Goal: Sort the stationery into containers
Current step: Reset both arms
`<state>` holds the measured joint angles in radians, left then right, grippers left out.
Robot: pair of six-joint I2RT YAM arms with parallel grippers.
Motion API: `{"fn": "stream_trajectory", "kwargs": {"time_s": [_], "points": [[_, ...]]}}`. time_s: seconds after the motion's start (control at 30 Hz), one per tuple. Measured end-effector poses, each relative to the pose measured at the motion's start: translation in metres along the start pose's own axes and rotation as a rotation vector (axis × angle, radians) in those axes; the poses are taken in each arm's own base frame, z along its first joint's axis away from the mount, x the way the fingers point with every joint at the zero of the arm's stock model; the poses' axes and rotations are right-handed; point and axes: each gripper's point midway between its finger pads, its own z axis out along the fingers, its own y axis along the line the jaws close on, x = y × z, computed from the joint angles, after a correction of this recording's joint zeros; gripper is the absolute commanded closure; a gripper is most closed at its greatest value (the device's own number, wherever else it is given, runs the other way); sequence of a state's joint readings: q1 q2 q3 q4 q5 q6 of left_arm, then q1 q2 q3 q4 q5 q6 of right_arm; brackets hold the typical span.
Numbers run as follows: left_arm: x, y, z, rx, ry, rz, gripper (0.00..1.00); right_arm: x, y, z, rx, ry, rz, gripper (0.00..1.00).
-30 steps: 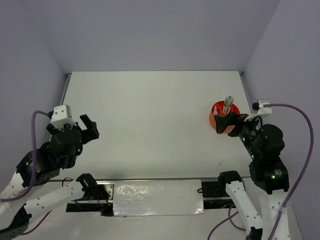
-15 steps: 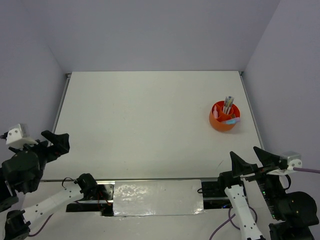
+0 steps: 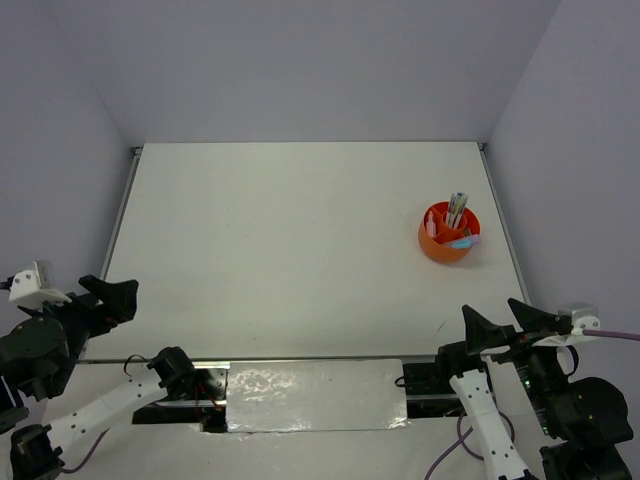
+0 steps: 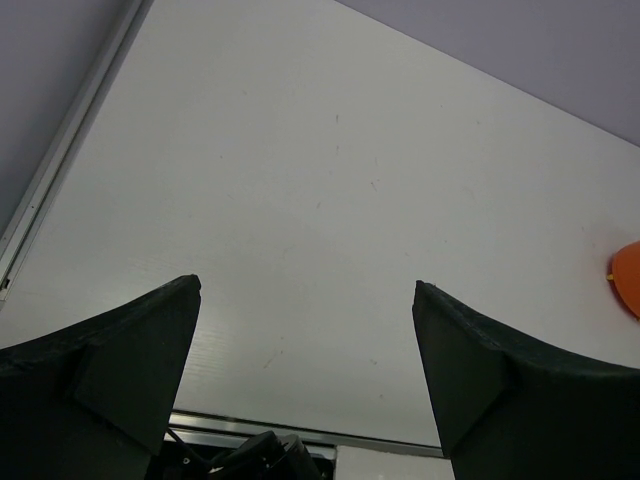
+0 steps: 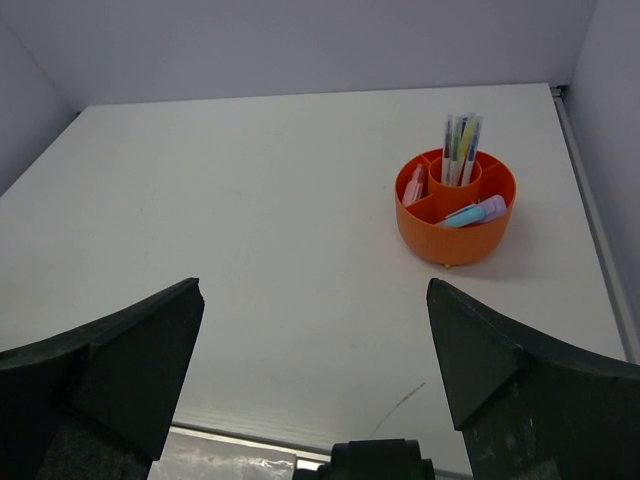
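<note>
The round orange cup (image 5: 455, 205) stands toward the far right of the white bench (image 5: 230, 200), split into a centre well and outer compartments. Thin grey and yellow pens (image 5: 460, 148) stand nearly upright in the centre well. A pink marker (image 5: 415, 186) leans in the left compartment. A blue-and-lilac marker (image 5: 472, 212) lies slanted in the front one, lilac end toward the right rim. The left tool (image 4: 305, 290) and right tool (image 5: 315, 285) hang wide open and empty at the near edge.
</note>
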<state>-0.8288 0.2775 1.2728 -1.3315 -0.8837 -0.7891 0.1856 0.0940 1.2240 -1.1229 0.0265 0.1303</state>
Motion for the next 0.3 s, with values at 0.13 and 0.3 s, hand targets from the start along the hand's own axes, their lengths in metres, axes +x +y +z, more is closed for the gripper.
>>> {"fn": "stream_trajectory", "kwargs": {"time_s": [0.13,0.3], "points": [[0.0024,-0.0021,0.0013,0.002,0.011,0.009,0.01,0.0042,-0.0011,0.003,0.007,0.014,0.006,0.0],[0.0037,-0.0058,0.0039,-0.006,0.024,0.025,0.01,0.0076,-0.0027,0.0054,0.016,0.024,0.01,0.0]]}}
